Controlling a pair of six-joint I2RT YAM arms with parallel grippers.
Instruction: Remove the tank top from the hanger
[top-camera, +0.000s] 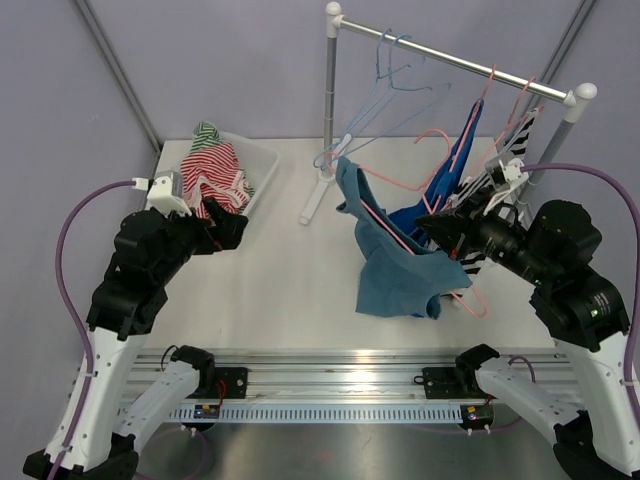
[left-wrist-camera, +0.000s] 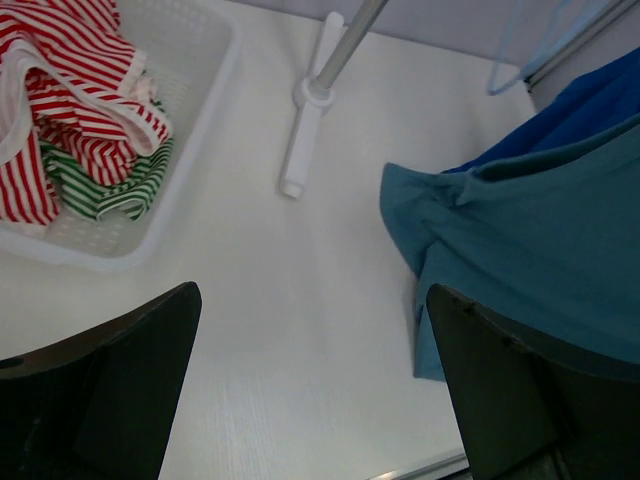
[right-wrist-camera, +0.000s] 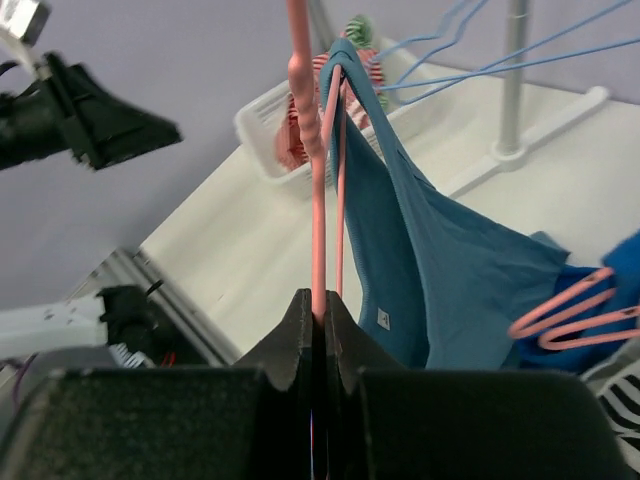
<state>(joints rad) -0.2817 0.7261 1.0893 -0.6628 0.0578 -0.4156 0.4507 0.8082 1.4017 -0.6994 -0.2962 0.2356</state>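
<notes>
Right gripper has the tank top draped just ahead of it on the pink hanger its jaws are clamped on, while the left gripper waits wide apart well to its left; pulling a snagged strap could wrench the hanger loose.

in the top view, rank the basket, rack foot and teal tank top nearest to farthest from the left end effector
1. basket, just beside it, left
2. rack foot, middle of table
3. teal tank top, right side, on pink hanger
</notes>
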